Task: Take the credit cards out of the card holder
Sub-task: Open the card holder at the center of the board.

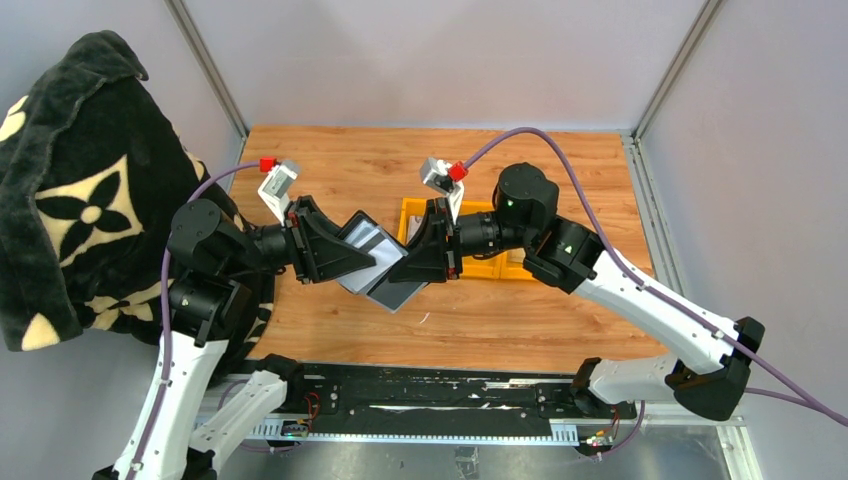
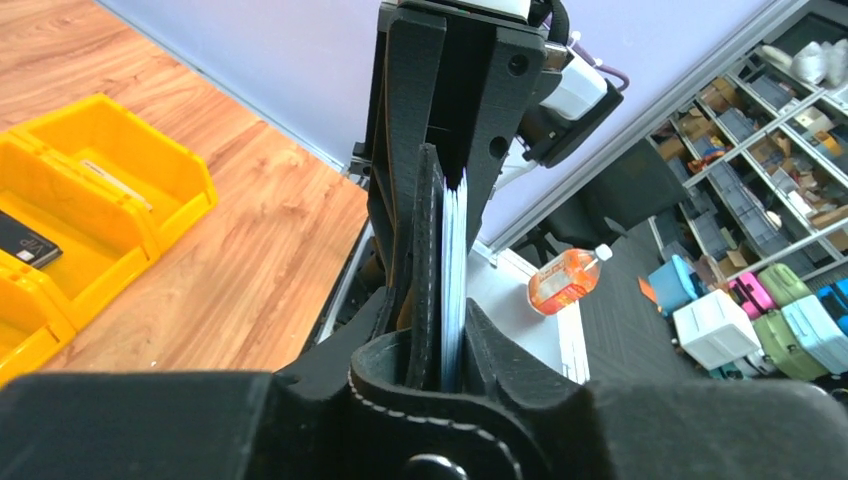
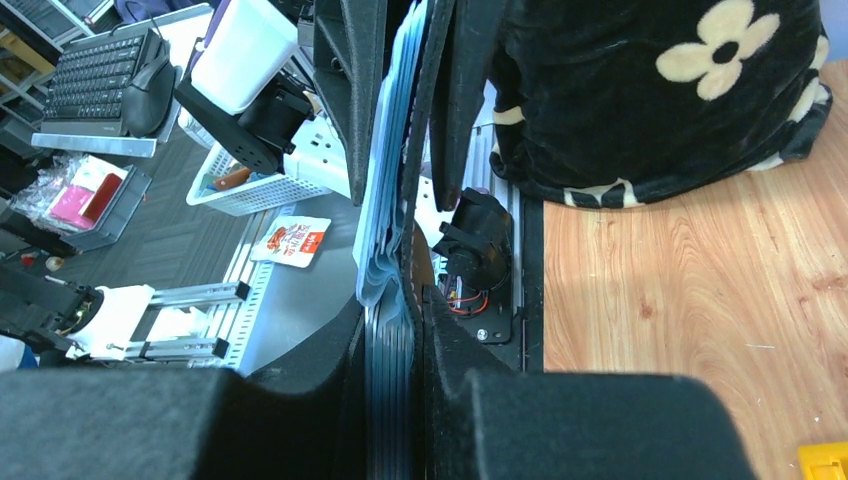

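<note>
Both grippers meet in the air over the wooden table with the card holder between them. In the left wrist view my left gripper (image 2: pixel 437 312) is shut on the black stitched card holder (image 2: pixel 425 250), with its clear plastic sleeves (image 2: pixel 454 260) standing edge-on beside the leather. My right gripper (image 2: pixel 455 175) grips them from the far end. In the right wrist view my right gripper (image 3: pixel 392 330) is shut on the card holder with its stack of plastic sleeves, and the leather lies against its right finger. The left gripper (image 1: pixel 352 255) and right gripper (image 1: pixel 425 255) face each other.
Yellow bins (image 1: pixel 490 265) stand on the table behind the right gripper; one bin (image 2: pixel 90 200) holds a small black block (image 2: pixel 25 240). A black blanket with cream flowers (image 1: pixel 70 180) is draped at the left, over the table's edge.
</note>
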### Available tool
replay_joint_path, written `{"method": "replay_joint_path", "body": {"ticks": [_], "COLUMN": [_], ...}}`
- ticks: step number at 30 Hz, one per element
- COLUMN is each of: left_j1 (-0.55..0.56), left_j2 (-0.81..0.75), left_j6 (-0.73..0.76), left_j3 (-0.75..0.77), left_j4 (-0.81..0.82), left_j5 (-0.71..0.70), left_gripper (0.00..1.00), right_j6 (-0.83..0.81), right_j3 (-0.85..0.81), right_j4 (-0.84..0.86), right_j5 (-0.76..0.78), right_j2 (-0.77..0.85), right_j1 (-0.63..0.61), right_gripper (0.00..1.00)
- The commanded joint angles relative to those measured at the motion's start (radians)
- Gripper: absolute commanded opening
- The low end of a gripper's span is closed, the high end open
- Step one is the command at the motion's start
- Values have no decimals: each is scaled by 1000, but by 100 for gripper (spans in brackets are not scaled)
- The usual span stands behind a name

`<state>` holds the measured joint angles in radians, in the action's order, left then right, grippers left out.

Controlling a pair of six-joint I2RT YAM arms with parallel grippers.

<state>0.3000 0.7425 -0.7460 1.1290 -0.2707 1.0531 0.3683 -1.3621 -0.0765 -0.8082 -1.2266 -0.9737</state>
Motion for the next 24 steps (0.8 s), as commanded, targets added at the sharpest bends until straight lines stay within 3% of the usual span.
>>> {"method": "replay_joint_path", "body": {"ticks": [1, 5, 8, 10, 13, 16, 19, 24], "left_j1": [-9, -9, -9, -10, -10, -26, -51, -58], "left_j2": [22, 27, 35, 43, 50, 50, 47, 26], "left_j6": [-33, -62, -95, -104, -119, -97, 3, 212], "left_j3": [-4, 8, 9, 12, 9, 13, 33, 73], "left_j4": [52, 75, 95, 99, 118, 114, 32, -107], "left_j5": [6, 13, 15, 13, 6, -17, -89, -280], "left_gripper": [27, 11, 1, 0, 0, 0, 0, 0], "right_j6": [37, 58, 83, 103, 107, 59, 35, 36], "right_j3": [0, 40, 56, 59, 47, 20, 12, 54], "right_j4": [31, 64, 132, 172, 191, 120, 59, 65], "right_j5": [-48, -43, -61, -83, -111, -86, 15, 204], "right_j2": [22, 44, 43, 36, 25, 32, 70, 179], "right_j1": [28, 70, 76, 76, 75, 85, 123, 167], "right_gripper": [0, 1, 18, 29, 38, 55, 61, 61]}}
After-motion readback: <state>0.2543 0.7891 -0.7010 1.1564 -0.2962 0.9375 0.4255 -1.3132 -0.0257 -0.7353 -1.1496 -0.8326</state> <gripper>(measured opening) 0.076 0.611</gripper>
